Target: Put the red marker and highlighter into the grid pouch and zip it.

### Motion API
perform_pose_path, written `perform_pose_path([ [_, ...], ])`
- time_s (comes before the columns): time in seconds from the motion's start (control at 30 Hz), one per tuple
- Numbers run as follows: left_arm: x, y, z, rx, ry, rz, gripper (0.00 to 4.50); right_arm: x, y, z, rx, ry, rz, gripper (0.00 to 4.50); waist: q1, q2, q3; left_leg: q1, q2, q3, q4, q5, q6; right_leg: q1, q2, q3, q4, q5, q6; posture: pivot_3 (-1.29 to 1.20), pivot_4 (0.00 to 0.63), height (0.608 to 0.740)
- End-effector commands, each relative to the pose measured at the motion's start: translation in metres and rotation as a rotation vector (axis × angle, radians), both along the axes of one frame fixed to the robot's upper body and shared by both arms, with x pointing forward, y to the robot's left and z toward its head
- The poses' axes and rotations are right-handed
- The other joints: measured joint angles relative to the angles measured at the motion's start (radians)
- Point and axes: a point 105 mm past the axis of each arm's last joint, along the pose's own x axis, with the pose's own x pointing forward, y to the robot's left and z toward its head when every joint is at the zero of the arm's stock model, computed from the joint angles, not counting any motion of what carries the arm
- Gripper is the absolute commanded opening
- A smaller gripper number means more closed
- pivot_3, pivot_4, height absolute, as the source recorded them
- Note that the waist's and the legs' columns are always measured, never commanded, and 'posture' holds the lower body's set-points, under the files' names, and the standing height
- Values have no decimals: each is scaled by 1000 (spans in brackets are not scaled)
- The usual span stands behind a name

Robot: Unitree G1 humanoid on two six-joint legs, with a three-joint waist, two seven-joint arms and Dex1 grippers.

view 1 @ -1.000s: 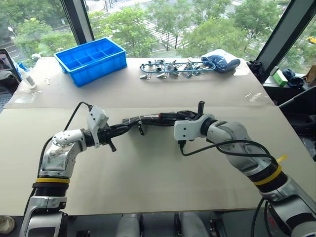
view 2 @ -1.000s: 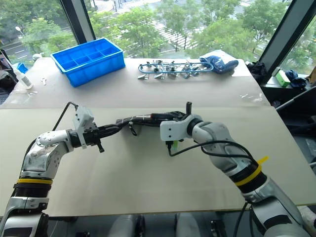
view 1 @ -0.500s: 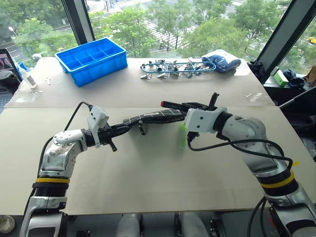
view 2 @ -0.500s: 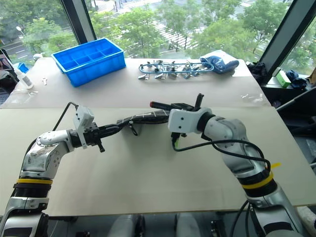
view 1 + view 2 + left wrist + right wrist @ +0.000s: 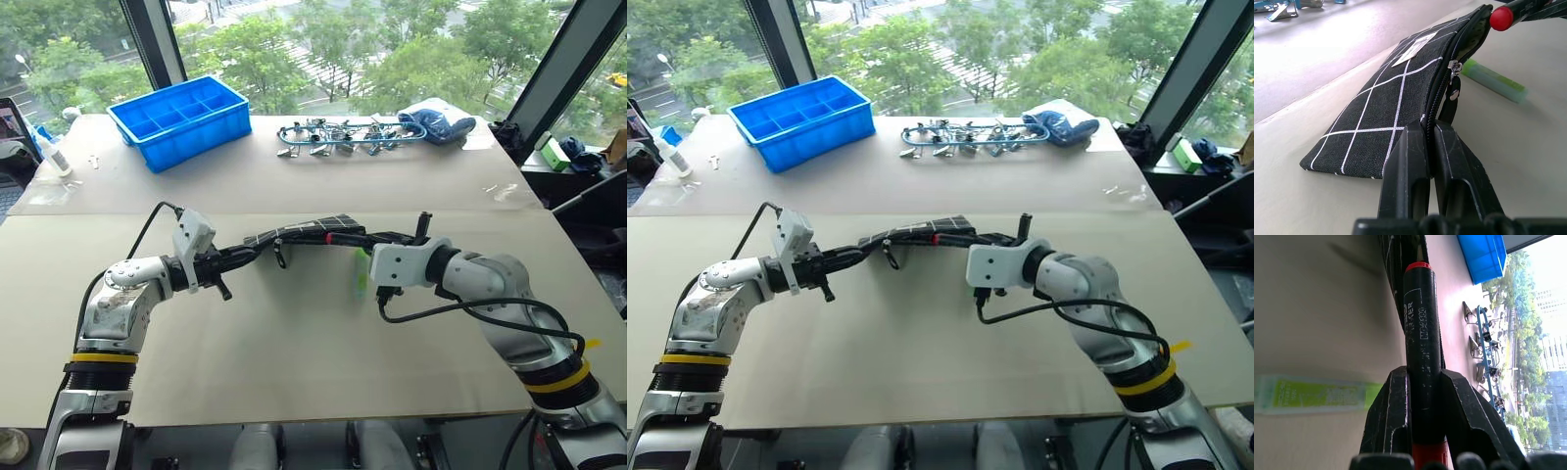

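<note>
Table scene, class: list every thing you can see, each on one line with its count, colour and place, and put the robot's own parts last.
Pouch: one, black with white grid, mid-table, held up at one end, mouth open.
Marker: one, black with red ends, at the pouch mouth.
Highlighter: one, light green, flat on the table beside the pouch.
Bin: one, blue, compartments, far left of the table.
Clips: a cluster, metal and blue, far middle.
Cloth: one, blue and white, far right.
Bottle: one, white, left edge.
Table: one, beige.
Left tool: one, black, shut on the pouch's zipper edge.
Right tool: one, black, shut on the marker.
</note>
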Motion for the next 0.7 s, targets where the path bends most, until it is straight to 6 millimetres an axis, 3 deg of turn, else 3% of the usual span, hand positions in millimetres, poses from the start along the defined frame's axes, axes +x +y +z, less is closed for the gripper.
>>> perform_pose_path([
  [0.03,0,1,14,-3,-46,-5,0,4,4,9,-55,-90,17,508,0,0,0,0,0,0,0,0,0,0,0,0,0,0,0,0,150,740],
  [0.37,-1,1,14,-4,-46,-6,0,17,12,8,-102,-117,35,508,-1,0,0,0,0,0,0,0,0,0,0,0,0,0,0,0,150,740],
  [0.7,0,-4,13,-5,-43,-19,0,25,66,1,-119,-148,163,508,-3,0,0,0,0,0,0,1,-2,0,1,0,1,0,0,0,150,740],
])
